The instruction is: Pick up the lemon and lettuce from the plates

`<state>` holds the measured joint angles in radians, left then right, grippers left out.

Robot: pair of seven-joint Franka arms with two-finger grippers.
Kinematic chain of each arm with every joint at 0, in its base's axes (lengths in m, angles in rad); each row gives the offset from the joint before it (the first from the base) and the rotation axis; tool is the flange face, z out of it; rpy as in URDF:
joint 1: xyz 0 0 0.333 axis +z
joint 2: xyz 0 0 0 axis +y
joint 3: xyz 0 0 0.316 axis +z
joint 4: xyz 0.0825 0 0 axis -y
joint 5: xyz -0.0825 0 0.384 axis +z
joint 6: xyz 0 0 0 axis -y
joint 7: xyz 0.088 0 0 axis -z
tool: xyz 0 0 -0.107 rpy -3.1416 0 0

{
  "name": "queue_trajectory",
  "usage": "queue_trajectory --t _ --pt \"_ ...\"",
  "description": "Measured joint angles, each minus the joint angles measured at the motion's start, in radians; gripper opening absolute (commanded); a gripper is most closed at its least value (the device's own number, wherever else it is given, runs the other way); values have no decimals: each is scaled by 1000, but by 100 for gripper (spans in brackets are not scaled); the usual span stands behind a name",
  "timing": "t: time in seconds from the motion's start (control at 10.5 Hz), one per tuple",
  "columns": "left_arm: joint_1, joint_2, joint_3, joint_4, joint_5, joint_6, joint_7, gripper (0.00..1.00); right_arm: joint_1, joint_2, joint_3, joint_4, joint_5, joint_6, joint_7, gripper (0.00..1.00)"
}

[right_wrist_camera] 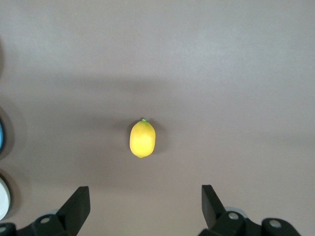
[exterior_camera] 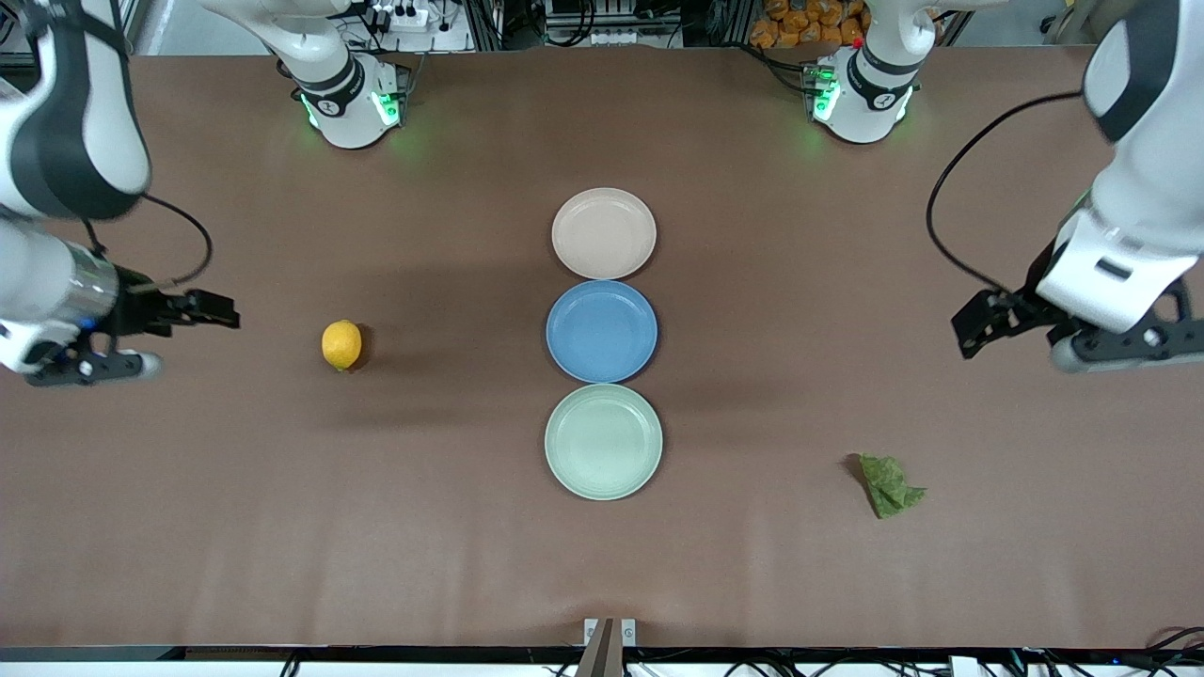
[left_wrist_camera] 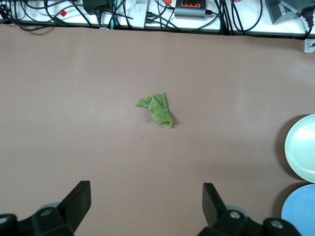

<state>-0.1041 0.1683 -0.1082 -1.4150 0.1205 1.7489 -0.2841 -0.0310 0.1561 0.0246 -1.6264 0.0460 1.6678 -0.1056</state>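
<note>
Both hands, left hand [exterior_camera: 978,324] and right hand [exterior_camera: 212,310], gape wide above bare table [exterior_camera: 188,527] ends.

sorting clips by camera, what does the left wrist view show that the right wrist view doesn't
Only the left wrist view shows the lettuce lying on the bare table, with a clutter of cables and boxes past the table's edge, and clear parts of the mint green plate and the blue plate.

Only the right wrist view shows the lemon, also on the table and not on any plate.

Both share the brown tabletop and an open hand: the left hand and the right hand, each holding nothing.
</note>
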Motion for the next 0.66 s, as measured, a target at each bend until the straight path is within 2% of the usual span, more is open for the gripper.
queue_trajectory --t 0.19,0.38,0.66 --pt "13 -56 1 -25 -44 -44 13 100 0 -53 8 5 -1 -30 0 100" --pt "38 -110 1 -88 -106 -47 17 100 1 -74 10 53 -2 -89 0 100" --pt "45 -138 1 -121 -114 -63 44 100 0 -89 6 112 -5 -129 1 100"
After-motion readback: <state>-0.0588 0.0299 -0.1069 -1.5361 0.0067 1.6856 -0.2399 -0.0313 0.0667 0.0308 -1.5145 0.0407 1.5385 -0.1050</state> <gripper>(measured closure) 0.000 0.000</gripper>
